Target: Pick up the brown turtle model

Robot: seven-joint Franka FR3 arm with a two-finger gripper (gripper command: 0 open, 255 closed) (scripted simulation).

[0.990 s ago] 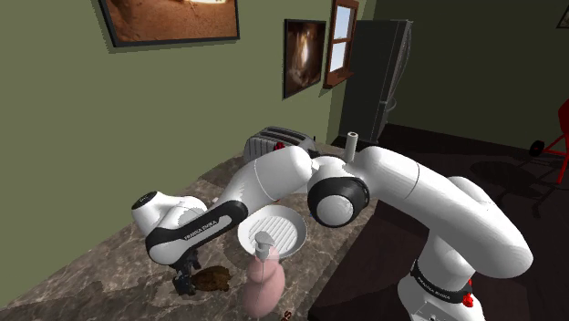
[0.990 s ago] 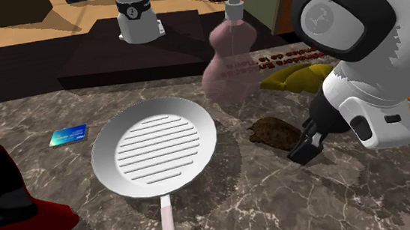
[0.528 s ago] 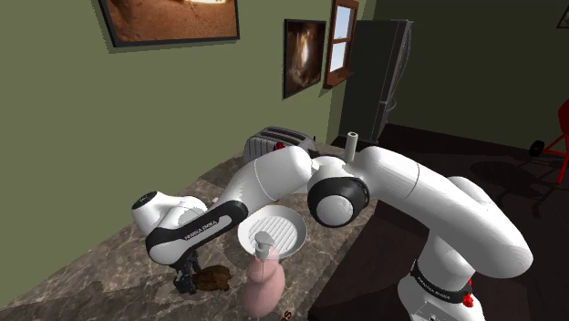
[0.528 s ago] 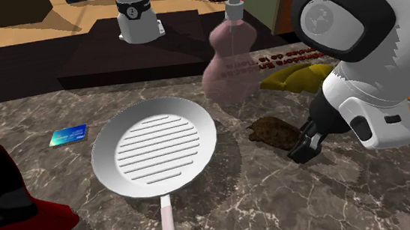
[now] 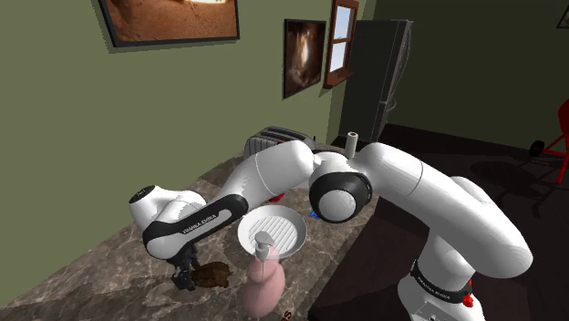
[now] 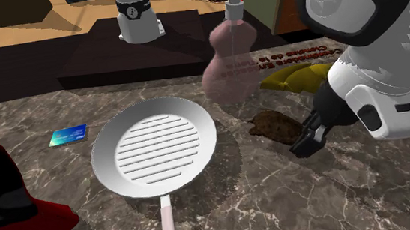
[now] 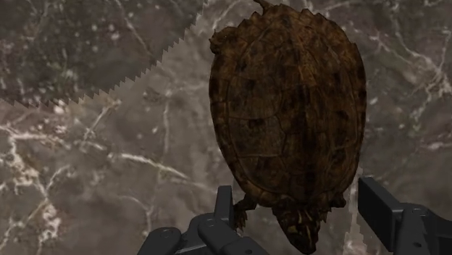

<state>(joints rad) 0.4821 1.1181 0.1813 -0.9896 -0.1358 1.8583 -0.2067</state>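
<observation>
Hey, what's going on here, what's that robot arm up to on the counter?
A white robot arm is reaching down to a marbled counter for a brown turtle model. Its black claw is open and down at the turtle, with the fingers standing apart on either side of its head end, so nothing is gripped yet. A pink bottle and a white grill pan sit close by.

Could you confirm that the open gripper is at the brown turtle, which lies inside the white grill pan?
Not inside: the second exterior view shows the brown turtle on the marble counter beside the white grill pan. The gripper is open at it.
</observation>
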